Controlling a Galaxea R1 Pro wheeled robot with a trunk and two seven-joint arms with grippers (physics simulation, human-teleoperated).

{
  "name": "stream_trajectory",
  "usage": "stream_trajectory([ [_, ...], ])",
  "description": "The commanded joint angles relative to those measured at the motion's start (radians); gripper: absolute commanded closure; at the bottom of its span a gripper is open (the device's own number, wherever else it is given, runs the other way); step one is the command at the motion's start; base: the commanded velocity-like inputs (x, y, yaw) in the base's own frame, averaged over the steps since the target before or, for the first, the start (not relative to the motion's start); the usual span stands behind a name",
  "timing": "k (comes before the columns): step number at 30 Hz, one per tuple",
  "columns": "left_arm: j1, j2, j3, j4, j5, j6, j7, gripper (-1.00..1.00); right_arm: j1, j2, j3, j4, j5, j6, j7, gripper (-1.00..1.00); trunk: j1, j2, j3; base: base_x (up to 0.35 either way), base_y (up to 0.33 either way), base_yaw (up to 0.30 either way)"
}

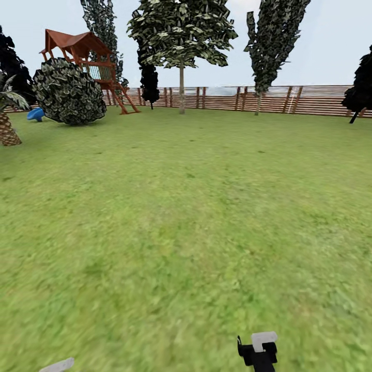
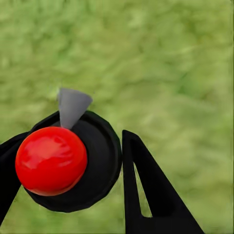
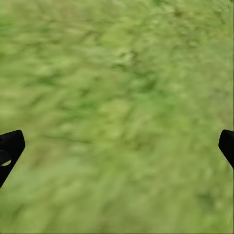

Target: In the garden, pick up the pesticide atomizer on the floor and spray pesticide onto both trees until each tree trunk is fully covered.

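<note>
Left end effector (image 2: 68, 180) was clamped on the atomizer (image 2: 73, 161), red cap up, above the lawn (image 1: 186, 217); right end effector (image 3: 117, 146) was spread wide. Tree (image 1: 181, 88) stood at twelve o'clock by the fence (image 1: 310, 101).

Atomizer (image 2: 68, 161) body hidden under own red cap and black collar in left wrist view; left gripper (image 2: 73, 195) fingers cut by frame edges. Right gripper (image 3: 117, 151) fingertips clipped at both side edges. In head view, grey part (image 1: 57, 366) cut by bottom edge, identity unclear. Tree (image 1: 181, 31) crown cropped at top. Palm (image 1: 8, 121) cut by left edge.
</note>
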Motion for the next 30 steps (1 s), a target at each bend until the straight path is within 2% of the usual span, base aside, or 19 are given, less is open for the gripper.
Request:
stream_trajectory([
  [1,-0.001,0.001,0.009,0.001,-0.006,-0.003,-0.005,1.0,-0.001,0.0,-0.005,0.001,0.011,-0.002,-0.006,-1.0,0.0,0.0,-0.001,0.33,0.025,0.005],
  [30,-0.001,0.001,0.009,0.001,-0.005,-0.003,-0.005,1.0,-0.001,-0.007,-0.004,0.001,0.012,-0.002,-0.009,-1.0,0.0,0.0,-0.001,0.336,0.001,0.0],
])
